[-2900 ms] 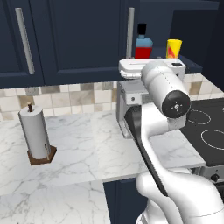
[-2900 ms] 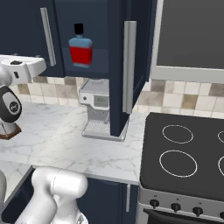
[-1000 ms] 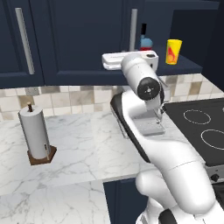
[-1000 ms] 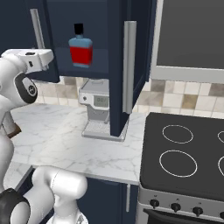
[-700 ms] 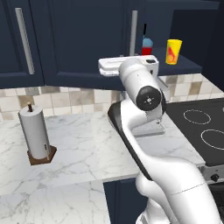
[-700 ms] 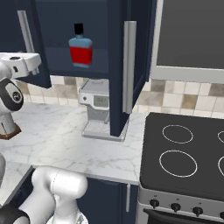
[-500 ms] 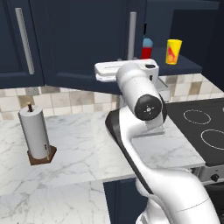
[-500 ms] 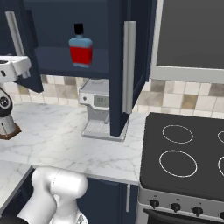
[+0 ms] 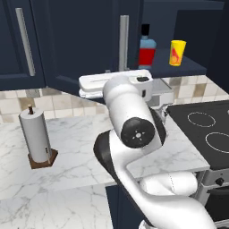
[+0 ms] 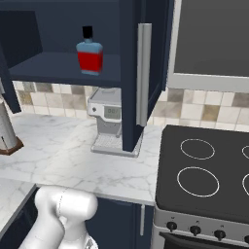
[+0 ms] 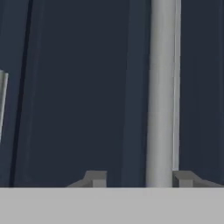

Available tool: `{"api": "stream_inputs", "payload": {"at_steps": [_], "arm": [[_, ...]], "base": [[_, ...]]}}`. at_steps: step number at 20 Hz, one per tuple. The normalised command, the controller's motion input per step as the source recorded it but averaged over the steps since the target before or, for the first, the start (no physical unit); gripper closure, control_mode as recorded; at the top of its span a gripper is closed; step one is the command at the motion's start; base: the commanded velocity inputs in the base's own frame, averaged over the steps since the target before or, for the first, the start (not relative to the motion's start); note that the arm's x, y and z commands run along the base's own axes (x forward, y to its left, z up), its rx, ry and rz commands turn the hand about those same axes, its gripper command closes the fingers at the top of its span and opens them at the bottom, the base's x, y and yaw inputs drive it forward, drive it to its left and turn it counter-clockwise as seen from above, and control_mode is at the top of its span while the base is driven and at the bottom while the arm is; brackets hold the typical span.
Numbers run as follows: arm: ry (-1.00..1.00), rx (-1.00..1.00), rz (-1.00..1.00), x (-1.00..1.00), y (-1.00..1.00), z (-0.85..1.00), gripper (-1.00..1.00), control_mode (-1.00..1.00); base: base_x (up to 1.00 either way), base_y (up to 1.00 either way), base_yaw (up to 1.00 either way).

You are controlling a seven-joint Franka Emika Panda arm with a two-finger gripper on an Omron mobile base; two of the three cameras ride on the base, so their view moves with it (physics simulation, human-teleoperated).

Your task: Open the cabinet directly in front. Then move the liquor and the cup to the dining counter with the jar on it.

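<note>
Cabinet: wide dark navy upper wall cabinet (image 9: 80, 40), its flat left door swung out toward the robot, its right door (image 10: 146, 68) also standing open.
Door handle: long vertical silver bar (image 11: 162, 92) on that left door; in the hand view it runs straight up from between the two dark fingertips, so its long axis lies across the gap of the hand.
Hand: two-finger hand (image 11: 139, 178) set narrowly about the bar, one fingertip (image 11: 95, 178) left of it with some gap, the other (image 11: 183, 178) close at its right; whether the pads actually press the bar I cannot tell.
Liquor: squat bottle with red body, light blue shoulder and black cap (image 9: 147, 47), upright on the open cabinet shelf, well off to the right of the hand and above it.
Cup: small yellow tumbler with a red-orange mark (image 9: 177, 53), upright just right of the bottle, apart from it, farther from the hand.
Coming move, as I judge it: let go of the bar and reach right and upward past the door edge; the bottle is the nearer of the two.
</note>
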Motion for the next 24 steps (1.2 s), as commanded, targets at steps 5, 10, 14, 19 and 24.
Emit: {"api": "stream_inputs", "payload": {"at_steps": [5,10,14,19,24], "arm": [[-0.02,0.02,0.01,-0.58,-0.06,-0.09,-1.0,-1.0],[-0.06,0.03,0.05,-1.0,-0.34,-0.08,-1.0,-1.0],[0.0,0.21,0.31,-0.49,-0.71,0.21,-1.0,-1.0],[0.02,0.23,0.43,0.15,-0.79,0.26,-1.0,-1.0],[0.03,0.12,0.46,0.19,-0.53,0.01,-1.0,-1.0]], "base": [[0.0,0.0,0.0],[0.0,0.0,0.0],[0.0,0.0,0.0],[0.0,0.0,0.0],[0.0,0.0,0.0]]}}
